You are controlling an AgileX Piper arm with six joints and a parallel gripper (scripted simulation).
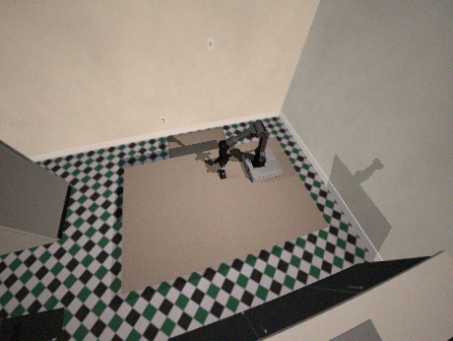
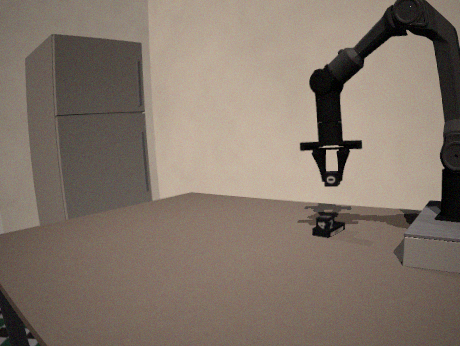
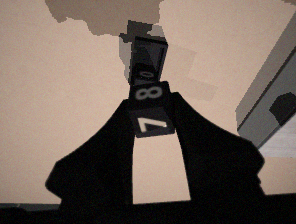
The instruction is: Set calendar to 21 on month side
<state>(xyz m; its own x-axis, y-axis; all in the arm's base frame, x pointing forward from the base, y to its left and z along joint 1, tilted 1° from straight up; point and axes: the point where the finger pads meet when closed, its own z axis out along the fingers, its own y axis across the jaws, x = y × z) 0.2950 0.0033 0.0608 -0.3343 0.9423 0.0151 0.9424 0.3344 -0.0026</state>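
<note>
The gripper [image 2: 330,178] hangs well above the surface [image 2: 200,260], its fingers clenched on one black date cube [image 3: 151,109], which is clear of the tray. In the wrist view that cube shows an 8 on one face and a 7 on the adjoining face; in the exterior view a rounded digit, too small to read with confidence, faces outward between the fingertips. The calendar tray [image 2: 328,230] rests flat on the surface almost directly below, near the arm's grey base block [image 2: 425,250]. The second cube [image 2: 326,222] stands in the tray; what look like a 4 and a 2 show there, though which mark sits on the cube and which on the tray I cannot tell. Judged against the target of 21, the work is part way: one cube is out and in hand, neither digit is confirmed as set, and the 1 face is not seen anywhere. Remaining, as I assess it: turn the held cube to the needed face, seat it flat beside its partner, check the other digit, then release.
</note>
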